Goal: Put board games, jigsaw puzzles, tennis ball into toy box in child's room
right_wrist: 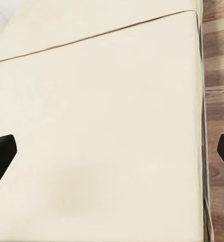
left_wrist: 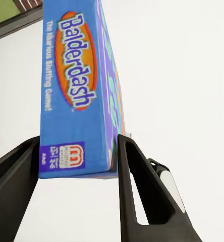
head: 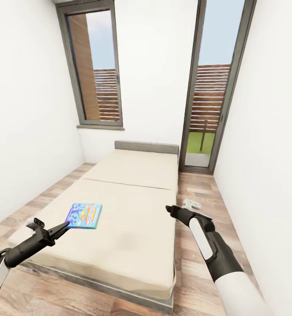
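Observation:
A blue board game [head: 84, 215] with cartoon print is over the near left part of the bed [head: 133, 210]. My left gripper [head: 66, 225] holds it by its near edge. In the left wrist view the box [left_wrist: 71, 91], lettered "Balderdash", sits between the two black fingers, and both press its sides, so the left gripper [left_wrist: 78, 141] is shut on it. My right gripper [head: 169, 209] hovers over the bed's right edge. In the right wrist view the gripper [right_wrist: 115, 146] is wide open above bare beige mattress [right_wrist: 92, 75].
The bed fills most of a narrow white-walled room, its grey headboard [head: 146, 147] at the far end. A window [head: 93, 66] and a tall glass door [head: 211, 87] are on the far wall. Wood-plank floor [head: 198, 188] runs along both sides of the bed.

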You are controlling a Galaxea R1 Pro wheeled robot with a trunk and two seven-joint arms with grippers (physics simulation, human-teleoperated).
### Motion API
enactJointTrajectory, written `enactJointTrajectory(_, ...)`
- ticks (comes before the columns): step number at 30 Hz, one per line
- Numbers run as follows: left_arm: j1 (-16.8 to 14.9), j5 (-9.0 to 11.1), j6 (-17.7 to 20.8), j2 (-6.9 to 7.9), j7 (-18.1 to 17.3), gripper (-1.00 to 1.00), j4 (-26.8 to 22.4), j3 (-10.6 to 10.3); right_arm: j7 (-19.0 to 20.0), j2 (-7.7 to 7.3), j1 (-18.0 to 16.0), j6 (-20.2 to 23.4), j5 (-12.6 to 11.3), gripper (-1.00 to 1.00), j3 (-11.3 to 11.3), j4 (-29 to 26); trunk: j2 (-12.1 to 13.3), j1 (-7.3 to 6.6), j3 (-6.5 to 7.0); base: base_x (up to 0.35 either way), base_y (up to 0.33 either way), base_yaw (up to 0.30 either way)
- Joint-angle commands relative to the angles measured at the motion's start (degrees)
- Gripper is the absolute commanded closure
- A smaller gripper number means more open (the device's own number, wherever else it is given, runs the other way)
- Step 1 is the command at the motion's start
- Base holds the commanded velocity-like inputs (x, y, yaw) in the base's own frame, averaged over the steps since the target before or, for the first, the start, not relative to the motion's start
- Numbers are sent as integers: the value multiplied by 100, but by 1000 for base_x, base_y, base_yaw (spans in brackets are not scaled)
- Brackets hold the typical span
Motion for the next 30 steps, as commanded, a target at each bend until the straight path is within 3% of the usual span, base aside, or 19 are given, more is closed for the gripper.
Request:
enactJointTrajectory(1, -4, -3, 58, 1, -24, 100, 0, 4, -55, 0, -3, 14, -62, -100, 8, -9, 38, -23, 15, 0, 0, 272)
enactJointTrajectory(30, -4, -20, 58, 25, -24, 100, 0, 29, -55, 16, -3, 14, -38, -100, 8, -1, 1201, -660, 617, 0, 0, 272)
